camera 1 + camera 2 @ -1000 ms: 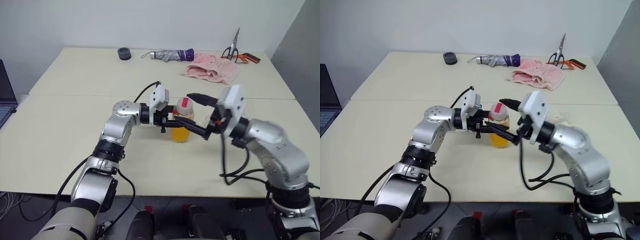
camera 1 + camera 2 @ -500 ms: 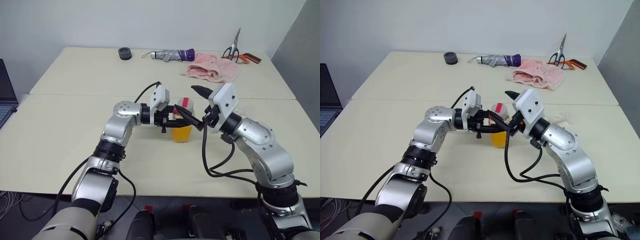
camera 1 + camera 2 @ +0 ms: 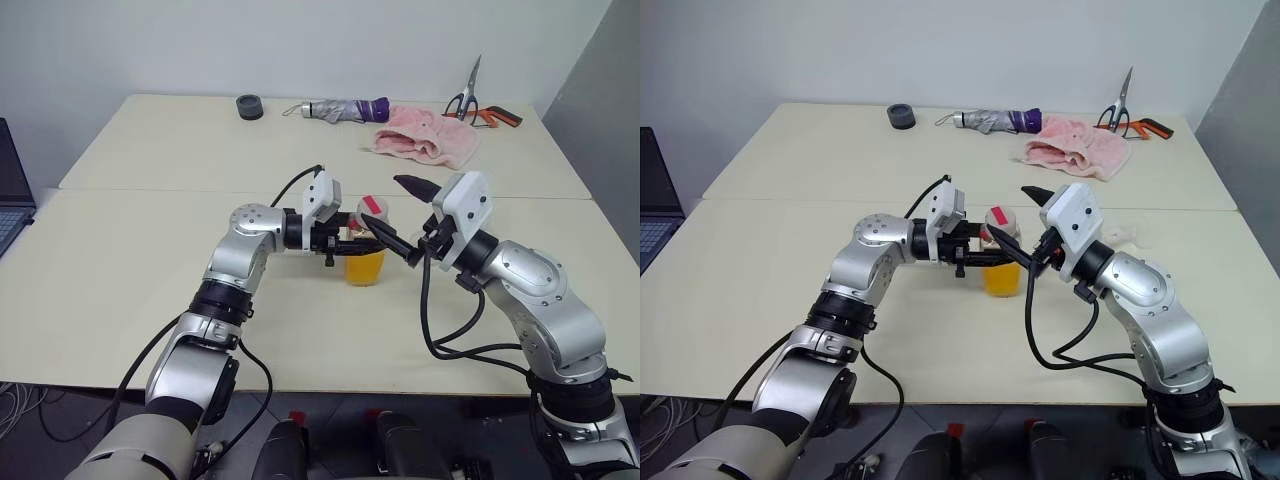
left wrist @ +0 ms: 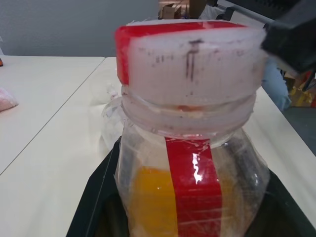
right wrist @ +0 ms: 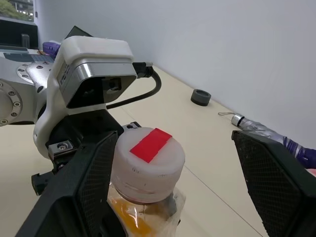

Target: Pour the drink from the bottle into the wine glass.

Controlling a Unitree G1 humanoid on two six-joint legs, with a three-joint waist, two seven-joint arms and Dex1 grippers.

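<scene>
Right wrist view shows my left gripper clamping the bottle while my right gripper gapes around its cap, which needs unscrewing next.

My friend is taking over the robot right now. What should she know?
Left gripper: shut on the bottle, upright above the table.
Right gripper: open, fingers on either side of the cap, not gripping it.
Drink: all in the bottle.
Wine glass: hard to make out, behind the right arm.
Done: bottle held.
Left: take the cap off, then pour.
</scene>
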